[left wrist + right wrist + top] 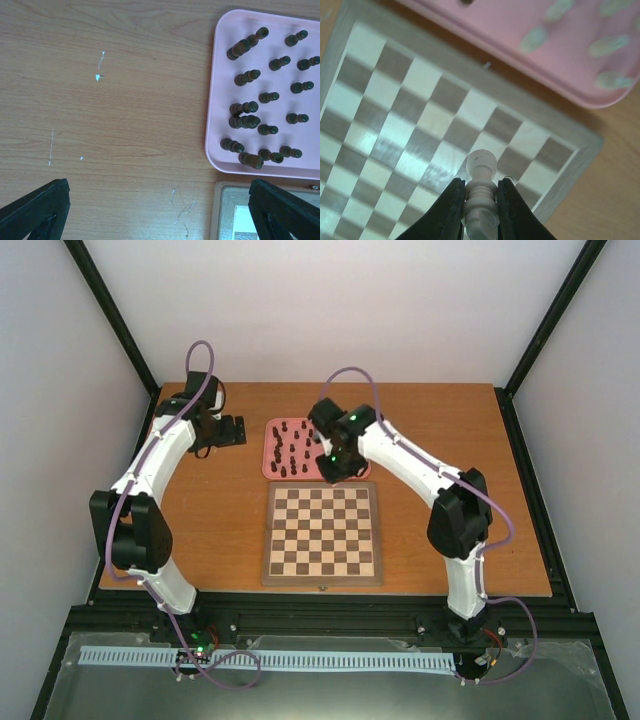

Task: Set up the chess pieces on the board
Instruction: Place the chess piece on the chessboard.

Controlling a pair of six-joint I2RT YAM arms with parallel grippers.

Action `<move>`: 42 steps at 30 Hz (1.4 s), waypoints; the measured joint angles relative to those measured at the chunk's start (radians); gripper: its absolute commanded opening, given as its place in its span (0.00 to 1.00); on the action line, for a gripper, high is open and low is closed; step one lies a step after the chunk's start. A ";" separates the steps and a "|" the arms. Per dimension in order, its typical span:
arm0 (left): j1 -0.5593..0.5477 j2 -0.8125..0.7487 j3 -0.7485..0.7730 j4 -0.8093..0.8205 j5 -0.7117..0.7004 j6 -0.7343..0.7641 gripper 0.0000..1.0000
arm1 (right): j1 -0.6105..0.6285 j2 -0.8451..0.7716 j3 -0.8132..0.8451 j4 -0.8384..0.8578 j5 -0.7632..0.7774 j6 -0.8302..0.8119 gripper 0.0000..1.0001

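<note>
Now the right pincer (480, 192) clenched a small cream-white chess piece (480, 164), the checkered brown-and-cream wooden board (395, 115) below it. The left pincer (160, 205) was spread wide, holding nothing.

Robot lab cell, white enclosure walls (330, 310), black frame (330, 620)

White arms (165, 455), black joints (135, 532), purple cables (350, 370)

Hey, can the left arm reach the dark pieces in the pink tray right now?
Probably yes. The left gripper hangs open over bare table beside the pink tray, nothing between it and the dark pieces. The right gripper, holding a white piece, is over the board's far edge, likely clear.
</note>
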 measured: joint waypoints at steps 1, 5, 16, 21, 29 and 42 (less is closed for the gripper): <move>0.000 0.000 0.003 -0.001 0.000 0.000 1.00 | 0.029 -0.018 -0.029 0.000 0.000 0.003 0.06; 0.000 -0.005 0.007 -0.005 -0.006 0.000 1.00 | 0.121 -0.094 -0.137 0.010 0.012 0.017 0.06; 0.000 -0.054 0.007 -0.003 -0.047 0.005 1.00 | 0.274 -0.288 -0.409 0.066 0.010 0.076 0.06; 0.000 -0.069 -0.001 0.000 -0.045 0.004 1.00 | 0.352 -0.287 -0.430 0.088 0.016 0.113 0.05; 0.000 -0.090 -0.020 0.000 -0.037 0.005 1.00 | 0.425 -0.252 -0.434 0.104 0.014 0.170 0.05; 0.000 -0.106 -0.045 0.009 -0.020 0.004 1.00 | 0.489 -0.100 -0.313 0.036 0.020 0.194 0.05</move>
